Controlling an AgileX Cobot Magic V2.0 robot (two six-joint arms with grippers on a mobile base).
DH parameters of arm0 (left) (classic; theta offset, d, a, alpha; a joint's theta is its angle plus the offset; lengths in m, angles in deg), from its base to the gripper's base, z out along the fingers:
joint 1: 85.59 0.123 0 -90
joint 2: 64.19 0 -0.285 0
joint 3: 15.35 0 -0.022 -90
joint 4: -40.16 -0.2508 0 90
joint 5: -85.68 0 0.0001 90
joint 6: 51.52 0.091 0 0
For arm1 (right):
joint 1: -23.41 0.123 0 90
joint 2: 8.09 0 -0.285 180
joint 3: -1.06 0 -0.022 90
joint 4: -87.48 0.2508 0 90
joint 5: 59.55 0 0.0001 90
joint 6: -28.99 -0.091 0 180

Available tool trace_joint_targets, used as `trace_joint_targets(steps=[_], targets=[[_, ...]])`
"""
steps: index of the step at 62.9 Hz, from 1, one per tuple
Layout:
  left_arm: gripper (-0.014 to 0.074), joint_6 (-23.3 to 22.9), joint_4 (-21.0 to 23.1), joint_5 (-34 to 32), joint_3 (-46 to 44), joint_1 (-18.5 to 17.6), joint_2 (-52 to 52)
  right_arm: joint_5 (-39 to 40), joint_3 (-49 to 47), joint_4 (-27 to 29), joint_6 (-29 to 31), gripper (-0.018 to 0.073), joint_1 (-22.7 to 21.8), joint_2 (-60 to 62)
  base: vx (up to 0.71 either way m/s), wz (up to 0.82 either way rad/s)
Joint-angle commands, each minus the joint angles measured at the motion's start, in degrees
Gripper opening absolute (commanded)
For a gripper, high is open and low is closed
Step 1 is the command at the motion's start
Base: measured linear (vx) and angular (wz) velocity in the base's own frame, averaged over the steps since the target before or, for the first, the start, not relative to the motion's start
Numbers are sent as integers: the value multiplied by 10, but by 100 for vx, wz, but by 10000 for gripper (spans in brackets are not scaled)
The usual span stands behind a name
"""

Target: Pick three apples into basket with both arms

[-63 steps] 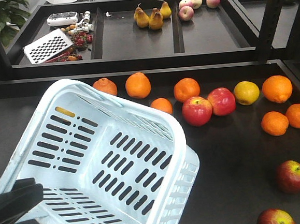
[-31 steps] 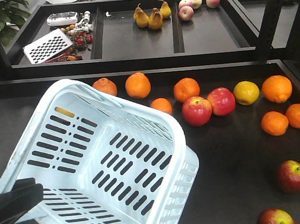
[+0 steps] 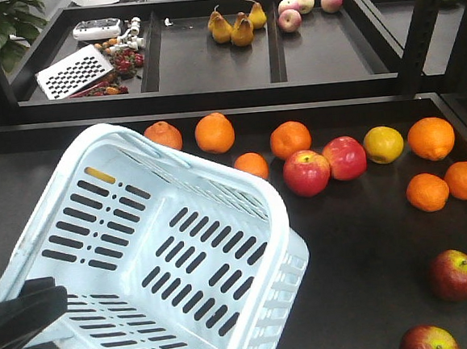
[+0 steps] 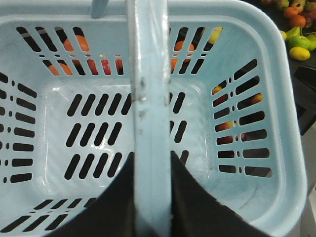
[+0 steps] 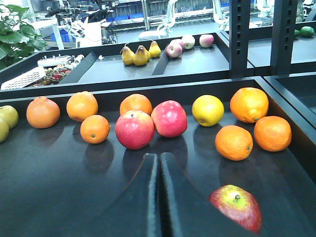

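Observation:
The pale blue basket hangs tilted over the left of the dark tray, with nothing in it. My left gripper is shut on its loop handle, one black finger on each side of the bar. Several red apples lie on the tray: two touching in the middle, one at the right and one at the bottom edge. My right gripper is shut on nothing, low over the tray. It is well short of the pair of apples, and another apple lies to its right.
Oranges and a yellow fruit are scattered among the apples. Green fruits lie at the far left. The raised back shelf holds pears, pale pink fruits and a grater. A black post stands at the right.
Nothing has moved.

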Motion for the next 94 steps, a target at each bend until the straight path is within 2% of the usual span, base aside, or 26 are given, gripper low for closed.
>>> trace_joint_targets(steps=[1, 41, 56, 68, 83, 94], targets=[[-6, -2, 27, -48, -17, -2, -1, 43, 8, -7, 0, -7, -4, 7, 0, 0], [-6, -2, 27, -46, -17, -2, -1, 43, 8, -7, 0, -7, -4, 7, 0, 0], [-6, -2, 49, -43, -19, -2, -1, 43, 8, -7, 0, -7, -4, 7, 0, 0], [-6, -1, 88, -35, -25, -2, 9, 43, 8, -7, 0, -7, -4, 7, 0, 0], [-6, 57, 82, 34, -123, -2, 101, 43, 8, -7, 0, -7, -4, 7, 0, 0], [-6, 124, 81, 83, -204, 0, 202, 43, 8, -7, 0, -7, -4, 7, 0, 0]])
